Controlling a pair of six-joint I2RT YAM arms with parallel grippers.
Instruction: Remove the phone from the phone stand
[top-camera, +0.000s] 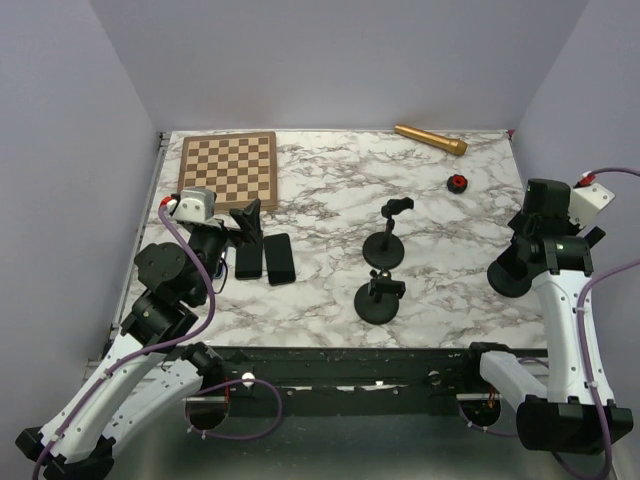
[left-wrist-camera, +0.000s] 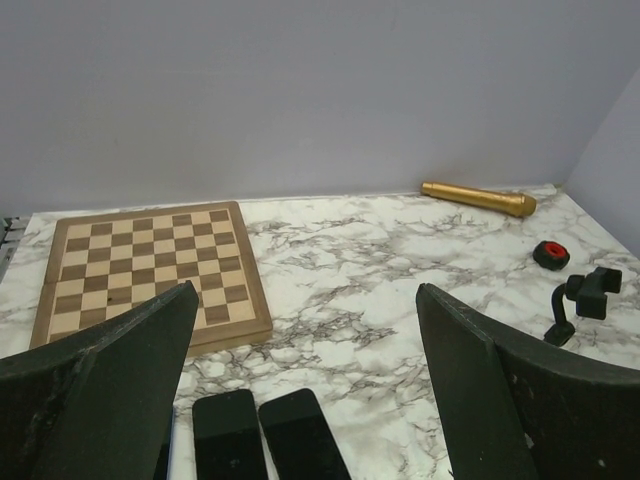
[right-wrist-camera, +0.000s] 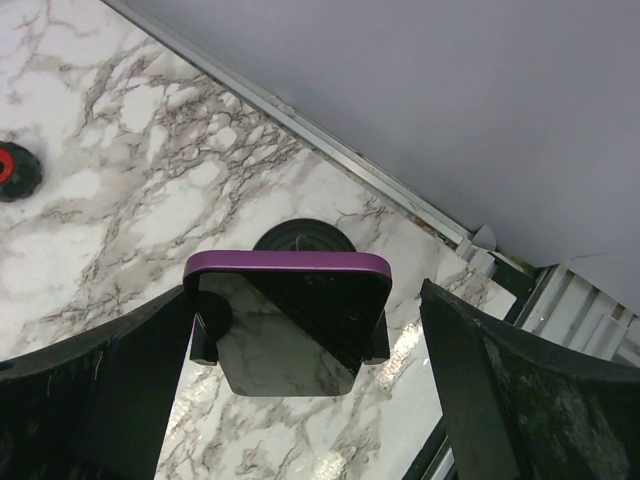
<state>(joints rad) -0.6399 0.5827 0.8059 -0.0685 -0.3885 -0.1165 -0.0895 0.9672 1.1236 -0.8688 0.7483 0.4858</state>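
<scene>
Right end effector (right-wrist-camera: 307, 290) wide open around purple-cased phone (right-wrist-camera: 288, 335) on phone stand (right-wrist-camera: 300, 236), apparently not touching, left end effector (left-wrist-camera: 305, 290) wide open, empty

Folds the left arm (top-camera: 165, 290) low at the near left, elbow up, wrist stretched forward and rightward. Carries the left gripper (left-wrist-camera: 307, 300) with jaws spread wide, its dark fingers (left-wrist-camera: 110, 390) at either edge of the wrist view. Stands the right arm (top-camera: 565, 320) almost upright on the right side, bent over at the top, wrist tipped down and leftward. Holds the right gripper (right-wrist-camera: 305, 290) spread equally wide, fingers well apart.
</scene>
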